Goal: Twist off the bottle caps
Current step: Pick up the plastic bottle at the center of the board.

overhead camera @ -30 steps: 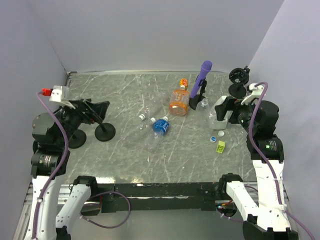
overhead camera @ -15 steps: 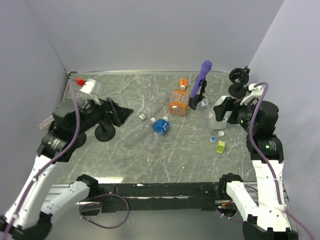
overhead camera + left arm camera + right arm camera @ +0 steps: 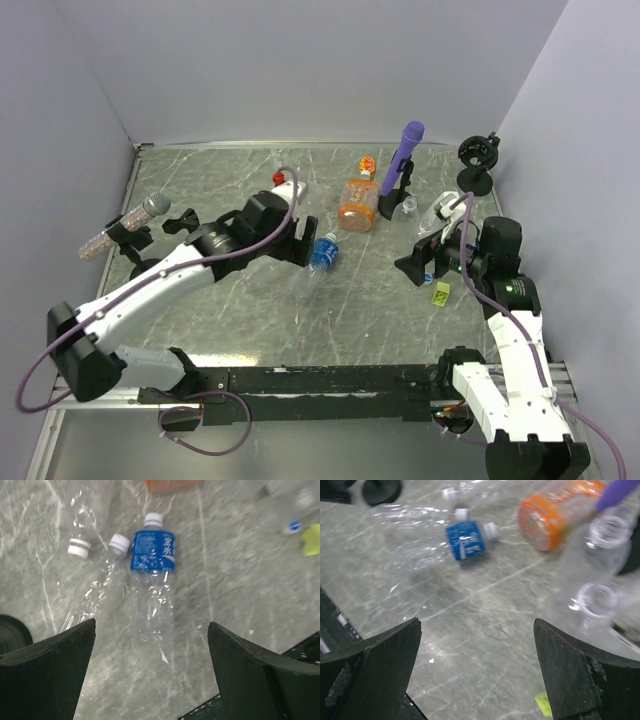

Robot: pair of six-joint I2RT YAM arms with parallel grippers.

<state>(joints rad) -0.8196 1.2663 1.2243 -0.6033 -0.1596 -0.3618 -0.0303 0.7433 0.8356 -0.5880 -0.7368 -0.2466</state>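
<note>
Hovering over the blue-label bottle (image 3: 152, 580), the left gripper (image 3: 151, 625) is spread wide – nothing is pinched. That bottle is laid flat on its side, white cap (image 3: 153, 519) screwed on, with two clear bottles (image 3: 92, 592) just beside it. The right gripper (image 3: 477, 622) is held wide apart too – empty, near two uncapped bottles (image 3: 612, 540).

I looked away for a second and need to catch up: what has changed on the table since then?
The left pincer swung from the left edge to the middle and hangs open over the blue-label bottle. The right pincer drew in leftward and is also open. Nothing was gripped or released. That bottle, the orange bottle and the green block lie as before.
</note>
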